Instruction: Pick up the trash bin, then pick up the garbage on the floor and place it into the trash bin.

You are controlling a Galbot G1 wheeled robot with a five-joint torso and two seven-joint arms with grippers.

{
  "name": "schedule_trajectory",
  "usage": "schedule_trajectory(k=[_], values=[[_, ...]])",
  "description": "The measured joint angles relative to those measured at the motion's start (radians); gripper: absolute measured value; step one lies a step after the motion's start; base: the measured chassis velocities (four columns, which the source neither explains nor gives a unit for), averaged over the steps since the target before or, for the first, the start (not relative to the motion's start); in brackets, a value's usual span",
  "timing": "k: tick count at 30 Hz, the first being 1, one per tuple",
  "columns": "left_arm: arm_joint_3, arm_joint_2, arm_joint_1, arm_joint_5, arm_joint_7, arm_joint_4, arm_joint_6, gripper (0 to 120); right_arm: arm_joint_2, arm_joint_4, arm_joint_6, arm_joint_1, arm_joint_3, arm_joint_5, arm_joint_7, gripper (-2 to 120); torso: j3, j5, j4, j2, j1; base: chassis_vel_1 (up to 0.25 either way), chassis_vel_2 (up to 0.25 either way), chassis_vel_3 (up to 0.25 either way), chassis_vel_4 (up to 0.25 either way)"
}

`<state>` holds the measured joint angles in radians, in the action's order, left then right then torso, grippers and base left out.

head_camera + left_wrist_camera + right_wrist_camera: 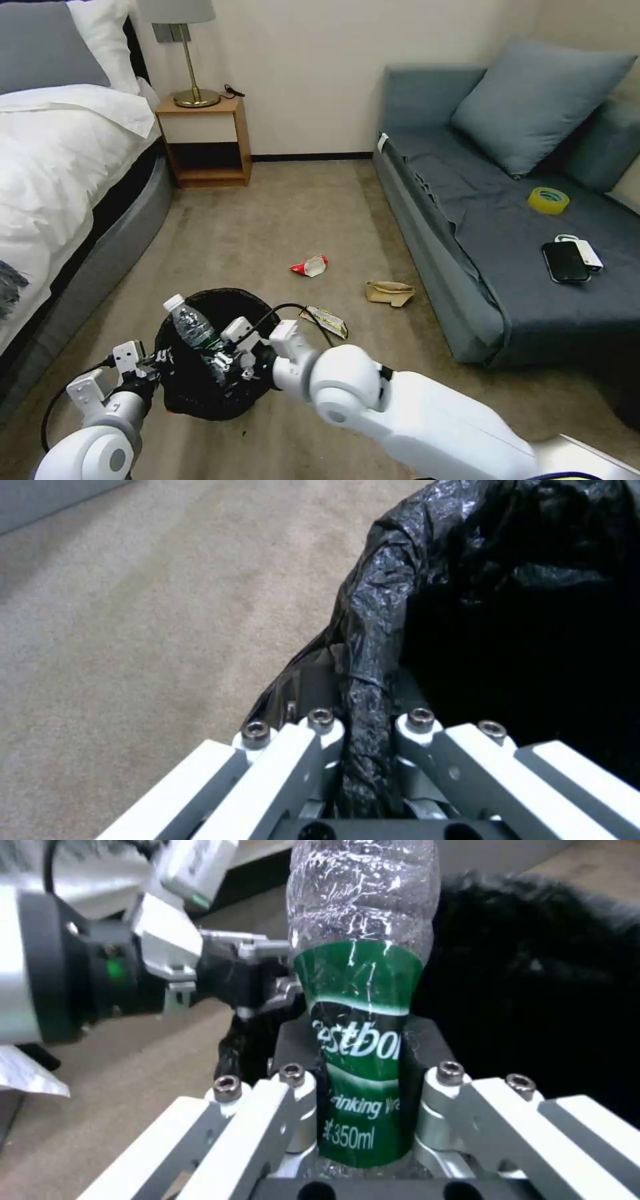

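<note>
Right wrist view: right gripper (363, 1120) clamps the bottle (363, 1005) over the bin (213, 360); green label reads "350ml". Left gripper (367, 760) pinches the bin's rim.

Soft, even indoor light fills the room, with no hard shadows on the carpet (267, 227). Darker shade pools under the sofa (507, 253) at its near end. The trash bin (210, 363) liner shows small bright glints but its inside reads as featureless black. Highlights sparkle on the bottle (363, 990). Beside the bottle, the far arm looks smeared and soft.
</note>
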<state>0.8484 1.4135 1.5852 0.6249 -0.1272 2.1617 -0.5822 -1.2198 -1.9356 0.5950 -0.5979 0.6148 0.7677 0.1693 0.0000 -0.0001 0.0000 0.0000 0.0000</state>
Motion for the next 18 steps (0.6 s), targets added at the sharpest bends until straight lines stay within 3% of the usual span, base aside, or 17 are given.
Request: schedule_trajectory(k=[5, 18], values=[[0.011, -0.003, 0.000, 0.012, 0.005, -0.004, 0.002, 4, -0.021, 0.034, -0.002, -0.002, 0.015, -0.029, 0.000, 19, 0.000, 0.0000, 0.0001, 0.000, 0.000, 0.000, 0.000, 0.000, 0.000], [0.029, -0.013, -0.005, 0.036, 0.010, -0.021, 0.005, 4, -0.024, 0.049, 0.000, -0.007, 0.013, -0.039, 0.007, 68, 0.000, 0.0000, 0.0001, 0.000, 0.000, 0.000, 0.000, 0.000, 0.000]])
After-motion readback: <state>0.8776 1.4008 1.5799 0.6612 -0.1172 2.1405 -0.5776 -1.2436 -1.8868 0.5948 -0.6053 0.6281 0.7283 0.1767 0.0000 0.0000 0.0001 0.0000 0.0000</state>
